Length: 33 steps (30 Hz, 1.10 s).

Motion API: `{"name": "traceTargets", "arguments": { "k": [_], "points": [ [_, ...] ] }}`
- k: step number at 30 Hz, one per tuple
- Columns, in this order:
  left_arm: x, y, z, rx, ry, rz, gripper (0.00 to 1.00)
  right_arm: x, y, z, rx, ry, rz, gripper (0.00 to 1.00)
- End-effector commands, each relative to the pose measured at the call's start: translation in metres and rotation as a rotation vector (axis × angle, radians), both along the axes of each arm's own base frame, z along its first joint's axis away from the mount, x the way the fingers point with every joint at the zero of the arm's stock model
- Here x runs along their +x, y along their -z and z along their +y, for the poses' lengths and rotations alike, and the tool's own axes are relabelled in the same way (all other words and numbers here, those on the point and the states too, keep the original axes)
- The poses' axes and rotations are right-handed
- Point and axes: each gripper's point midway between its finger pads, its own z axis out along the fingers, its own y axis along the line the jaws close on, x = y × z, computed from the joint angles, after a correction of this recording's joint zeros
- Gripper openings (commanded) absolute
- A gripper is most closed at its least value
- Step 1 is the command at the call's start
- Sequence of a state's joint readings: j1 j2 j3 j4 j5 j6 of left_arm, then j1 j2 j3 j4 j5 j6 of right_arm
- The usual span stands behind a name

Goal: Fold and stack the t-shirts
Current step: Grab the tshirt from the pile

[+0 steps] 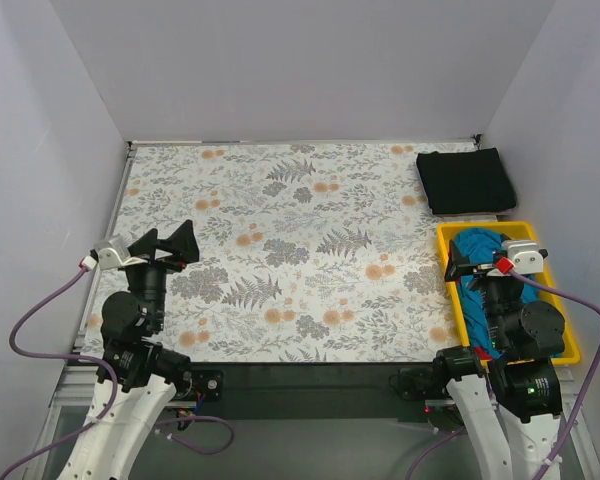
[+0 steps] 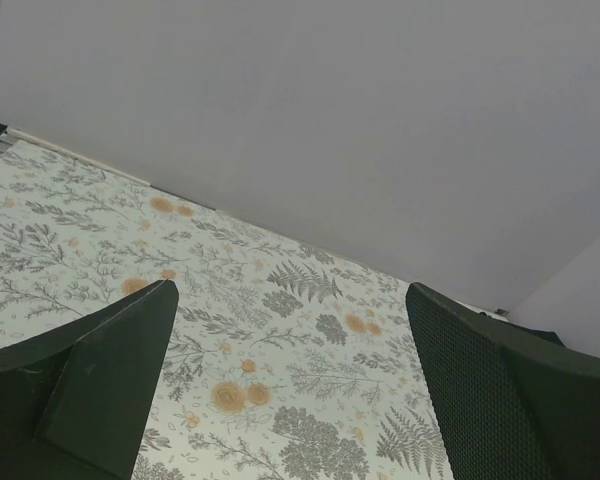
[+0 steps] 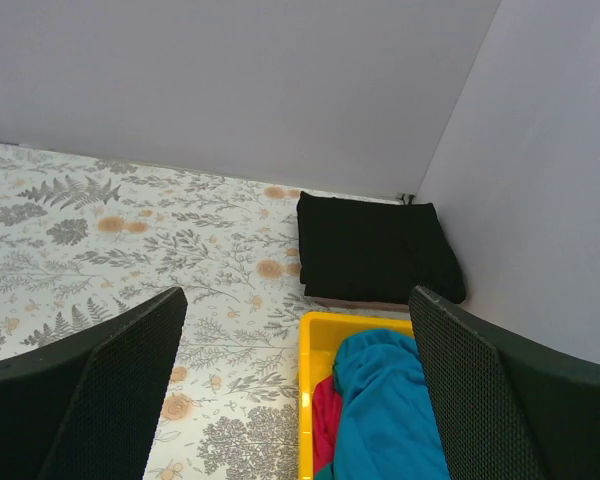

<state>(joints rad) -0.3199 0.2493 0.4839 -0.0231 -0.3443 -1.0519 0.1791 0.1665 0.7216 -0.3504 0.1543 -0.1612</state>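
A folded black t-shirt [image 1: 466, 180] [image 3: 370, 250] lies flat at the table's far right corner. Just in front of it, a crumpled teal-blue t-shirt [image 1: 477, 250] [image 3: 390, 410] fills the yellow tray [image 1: 448, 262] [image 3: 317, 400], with a magenta-pink t-shirt [image 3: 323, 420] showing under its left edge. My right gripper [image 1: 485, 258] [image 3: 295, 385] hovers open over the tray, holding nothing. My left gripper [image 1: 168, 243] [image 2: 290, 385] stands open above the left side of the floral cloth [image 1: 280, 250], far from any shirt.
White walls enclose the table on the left, back and right. The tray sits tight against the right wall [image 1: 570, 180]. The black shirt lies against the back right corner. The arm bases and cables occupy the near edge [image 1: 300, 385].
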Motion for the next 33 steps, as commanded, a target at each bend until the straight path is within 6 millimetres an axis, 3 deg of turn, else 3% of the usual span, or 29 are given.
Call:
{"name": "traceTargets", "arguments": {
  "k": [1,6,13,15,17,21,25,28,29,33],
  "points": [
    [0.003,0.007,0.0,0.004,-0.002,0.022,0.98,-0.001,-0.008,-0.002,0.014,0.013,-0.019,0.98],
    [0.007,0.019,-0.007,0.007,0.026,0.047,0.98,0.005,0.006,-0.004,0.069,0.036,0.02,0.98],
    [0.017,0.036,-0.025,0.043,0.105,0.107,0.98,0.037,0.048,0.015,0.1,-0.02,0.225,0.98],
    [0.02,0.04,-0.03,0.046,0.13,0.122,0.98,0.043,0.049,0.012,0.161,0.024,0.26,0.98],
    [0.019,0.042,-0.033,0.044,0.144,0.12,0.98,0.056,0.063,0.012,0.208,0.061,0.349,0.98],
    [0.015,0.043,-0.032,0.039,0.142,0.106,0.98,0.081,0.108,-0.009,0.225,0.276,0.561,0.98],
    [0.01,0.036,-0.038,0.022,0.171,0.055,0.98,0.1,0.133,-0.031,0.26,0.463,0.668,0.98],
    [0.007,0.034,-0.042,0.024,0.192,0.044,0.98,0.113,0.154,-0.058,0.336,0.574,0.735,0.98],
    [0.005,0.033,-0.043,0.029,0.197,0.038,0.98,0.115,0.157,-0.076,0.38,0.631,0.736,0.98],
    [0.003,0.03,-0.042,0.031,0.192,0.02,0.98,0.134,0.192,-0.096,0.472,0.679,0.796,0.81]
  ]
}}
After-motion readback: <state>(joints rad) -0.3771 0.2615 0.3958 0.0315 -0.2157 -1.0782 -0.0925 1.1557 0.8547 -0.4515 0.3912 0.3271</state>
